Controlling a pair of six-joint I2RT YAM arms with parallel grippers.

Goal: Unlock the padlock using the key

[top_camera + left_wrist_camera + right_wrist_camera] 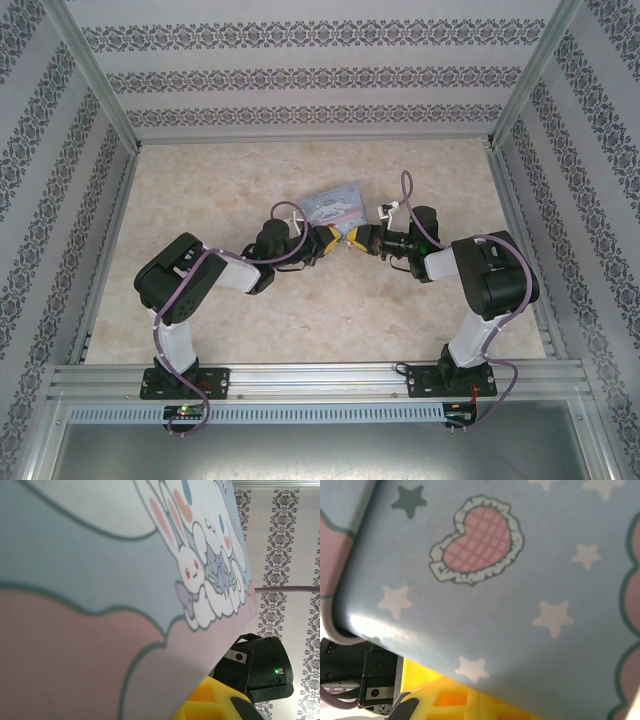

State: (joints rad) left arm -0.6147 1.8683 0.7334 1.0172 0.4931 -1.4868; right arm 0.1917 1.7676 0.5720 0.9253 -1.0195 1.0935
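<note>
My left gripper [330,238] and right gripper [356,238] meet tip to tip at the table's middle, just in front of the pale-blue cartoon tin [335,208]. The tin's printed lid [100,580] looms close in the left wrist view, above a yellow finger [212,705] at the bottom edge. In the right wrist view the starred side of the tin [520,580] hangs over my right gripper [479,700], whose yellow fingers lie pressed together. Both grippers are shut. The padlock and the key are hidden, and I cannot tell whether either gripper holds one.
The marbled tabletop [300,320] is fenced by patterned walls [320,80] and aluminium rails [320,378]. The right arm's black wrist housing [265,672] sits just beyond the tin's edge. The left arm's black wrist parts [350,680] show at the lower left.
</note>
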